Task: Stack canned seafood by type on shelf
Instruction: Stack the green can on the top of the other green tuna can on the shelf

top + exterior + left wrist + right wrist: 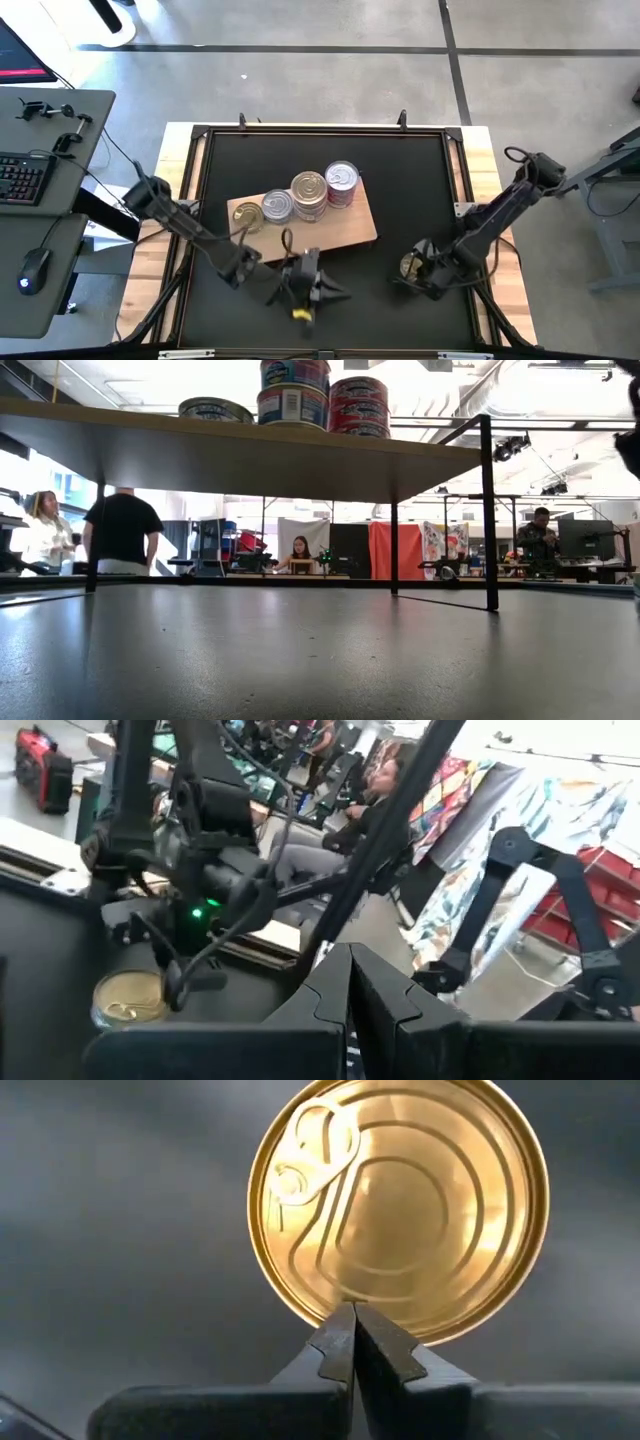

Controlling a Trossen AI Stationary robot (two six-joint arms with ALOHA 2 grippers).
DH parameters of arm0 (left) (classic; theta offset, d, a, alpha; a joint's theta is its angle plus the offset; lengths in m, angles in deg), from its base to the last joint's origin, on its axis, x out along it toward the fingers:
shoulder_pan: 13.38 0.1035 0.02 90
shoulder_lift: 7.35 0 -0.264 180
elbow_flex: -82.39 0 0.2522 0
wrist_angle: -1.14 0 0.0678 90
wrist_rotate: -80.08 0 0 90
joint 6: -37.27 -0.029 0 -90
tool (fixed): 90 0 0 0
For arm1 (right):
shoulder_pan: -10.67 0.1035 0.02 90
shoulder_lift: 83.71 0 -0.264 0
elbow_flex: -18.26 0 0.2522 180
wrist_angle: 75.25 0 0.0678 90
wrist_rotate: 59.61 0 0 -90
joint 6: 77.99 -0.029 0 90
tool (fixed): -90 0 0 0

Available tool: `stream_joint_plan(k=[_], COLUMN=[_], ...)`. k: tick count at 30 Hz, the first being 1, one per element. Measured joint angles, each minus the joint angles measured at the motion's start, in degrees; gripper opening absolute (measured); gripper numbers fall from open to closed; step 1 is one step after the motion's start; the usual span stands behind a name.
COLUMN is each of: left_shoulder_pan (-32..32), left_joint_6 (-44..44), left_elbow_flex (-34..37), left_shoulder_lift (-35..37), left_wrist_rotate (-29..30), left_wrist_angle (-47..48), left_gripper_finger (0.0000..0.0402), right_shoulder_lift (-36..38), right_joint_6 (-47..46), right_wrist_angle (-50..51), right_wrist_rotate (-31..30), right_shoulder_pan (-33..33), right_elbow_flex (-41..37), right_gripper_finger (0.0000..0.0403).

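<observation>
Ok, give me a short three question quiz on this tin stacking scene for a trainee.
1. True or false: the right pincer is shut.
2. Which tin lies under the right pincer? A: flat round gold-topped tin; B: tall red-labelled tin.
3. Fill in: the stacked tins stand on the light-brown wooden ___.

Key: 1 true; 2 A; 3 shelf.

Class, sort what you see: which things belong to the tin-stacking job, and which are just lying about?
Job:
- shelf
- tins on the shelf
- gold tin on the table
- right gripper, shut above it
- left gripper, shut

Lying about:
- keyboard
- mouse
</observation>
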Motion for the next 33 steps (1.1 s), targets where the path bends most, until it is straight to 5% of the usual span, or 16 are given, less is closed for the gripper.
stream_joint_plan(k=[11, 17, 23, 28, 33], left_shoulder_pan=[-4.37, -7.32, -9.86, -10.12, -9.05], left_joint_6=[-9.21, -4.22, -2.46, -6.23, -11.99], left_elbow_flex=[-2.35, -2.42, -1.61, -1.52, -1.52], left_shoulder_lift=[1.81, 4.92, 5.14, 5.12, 5.12], left_wrist_rotate=[1.54, 2.71, 1.63, -0.91, -5.46], left_wrist_angle=[8.10, 23.78, 27.27, 26.92, 26.65], left_gripper_finger=[0.0000, 0.0000, 0.0000, 0.0000, 0.0000], right_shoulder_lift=[-0.22, -4.83, -12.85, -16.95, -17.04], right_joint_6=[-1.84, -2.91, -4.71, -0.43, 1.41], right_wrist_angle=[-7.11, -17.09, -24.16, -20.30, -5.18], right_wrist_rotate=[-0.16, 0.48, -0.96, -1.31, -2.90], right_shoulder_pan=[1.71, 1.27, 0.76, -1.64, -3.06], right_elbow_flex=[-0.13, 0.02, 3.25, 13.07, 24.44], right_gripper_finger=[0.0000, 0.0000, 0.0000, 0.0000, 0.0000])
